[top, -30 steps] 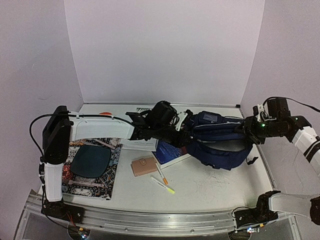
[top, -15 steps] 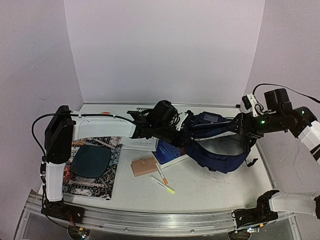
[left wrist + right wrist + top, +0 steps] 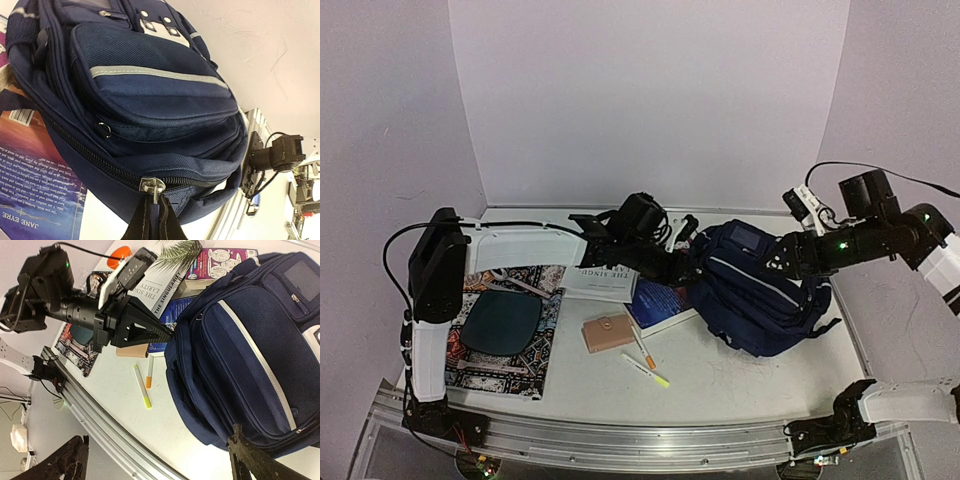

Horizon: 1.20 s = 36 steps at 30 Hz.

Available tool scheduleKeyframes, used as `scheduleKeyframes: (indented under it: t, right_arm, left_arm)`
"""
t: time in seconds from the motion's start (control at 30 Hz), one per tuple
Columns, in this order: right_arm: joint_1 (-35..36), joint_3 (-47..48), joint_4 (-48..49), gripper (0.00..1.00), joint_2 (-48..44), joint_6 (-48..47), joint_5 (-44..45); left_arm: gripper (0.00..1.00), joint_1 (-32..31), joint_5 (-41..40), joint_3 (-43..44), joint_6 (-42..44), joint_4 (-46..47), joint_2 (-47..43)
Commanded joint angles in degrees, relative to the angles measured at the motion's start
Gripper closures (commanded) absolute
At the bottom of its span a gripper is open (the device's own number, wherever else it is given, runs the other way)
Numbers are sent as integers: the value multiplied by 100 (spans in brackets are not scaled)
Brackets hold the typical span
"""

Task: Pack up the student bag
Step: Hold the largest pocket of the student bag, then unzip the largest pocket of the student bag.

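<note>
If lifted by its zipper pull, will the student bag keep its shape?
Probably not: the student bag is soft fabric with creased, bulging pockets, so it should sag. The zipper pull, pinched by the left end effector, may just slide along its track instead.

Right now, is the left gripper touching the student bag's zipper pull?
Touching. The left wrist view shows the left gripper shut on the zipper pull at the edge of the student bag.

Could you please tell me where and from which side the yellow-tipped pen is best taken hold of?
Probably the barrel just behind the yellow tip, from straight above, pinching across its narrow width: the yellow-tipped pen lies flat and slanted on the table, and the orange-tipped pen lies close beside its other half.
</note>
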Motion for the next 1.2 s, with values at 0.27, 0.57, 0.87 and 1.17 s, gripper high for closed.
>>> scheduleKeyframes:
  t: [0.27,0.57,0.87,1.17]
  right_arm:
    - [1021,-390,1853,7,1086,-1753,1252]
    - [1019,-809,2473,23,1880,-2230,792]
    - [1020,-1389,3002,49,2156,-2388,1347]
    - [1019,-1342,2850,98,1880,-2360,1280]
  left_arm:
    - [100,-4,886,471,-29,495,-142]
    - [100,-49,1033,621,-186,497,-158]
    - [100,-57,1149,630,-230,498,-203]
    - [100,30,778,352,-104,490,-401]
